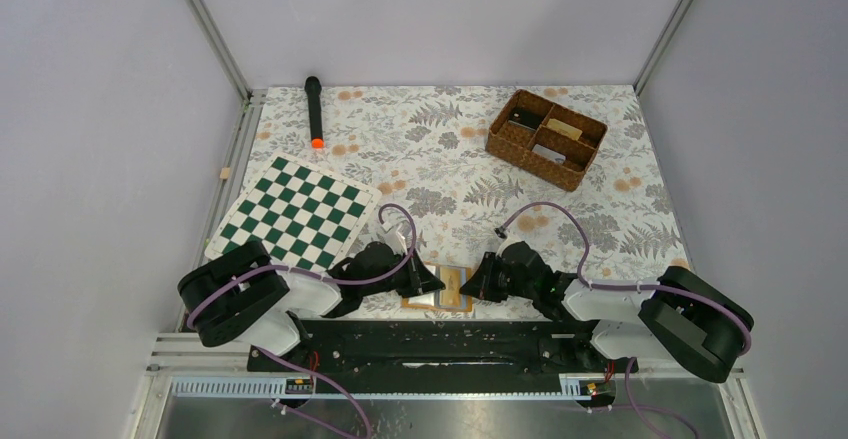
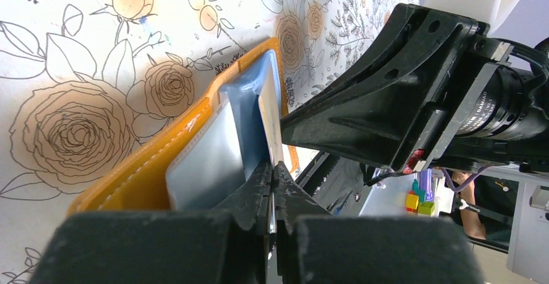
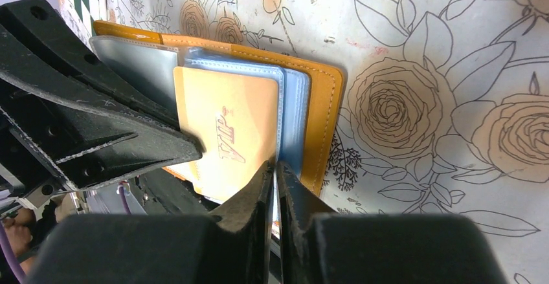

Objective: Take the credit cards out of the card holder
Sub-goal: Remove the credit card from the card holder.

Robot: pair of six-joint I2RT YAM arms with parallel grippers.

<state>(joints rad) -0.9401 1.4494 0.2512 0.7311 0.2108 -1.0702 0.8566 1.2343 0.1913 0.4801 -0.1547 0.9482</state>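
Observation:
The orange-tan card holder (image 1: 452,297) lies open at the table's near edge, between my two grippers. In the right wrist view its stitched cover (image 3: 320,109) holds clear sleeves, a beige credit card (image 3: 223,122) printed "VIP" and light blue-tinted sleeves (image 3: 294,112) behind it. My left gripper (image 2: 273,169) is shut on the beige card's (image 2: 270,112) thin edge; the blue-tinted sleeve (image 2: 249,119) sits just beside it. From the other side, my right gripper (image 3: 275,169) is shut on the edge of the holder's clear sleeve leaf that carries the beige card. The gripper tips nearly meet over the holder (image 2: 149,174).
A brown wicker compartment basket (image 1: 497,144) stands at the back right. A green-and-white chessboard (image 1: 295,211) lies at the left, close to the left arm. A black microphone with an orange tip (image 1: 314,109) lies at the back left. The table's front rail (image 1: 440,344) runs just below the holder.

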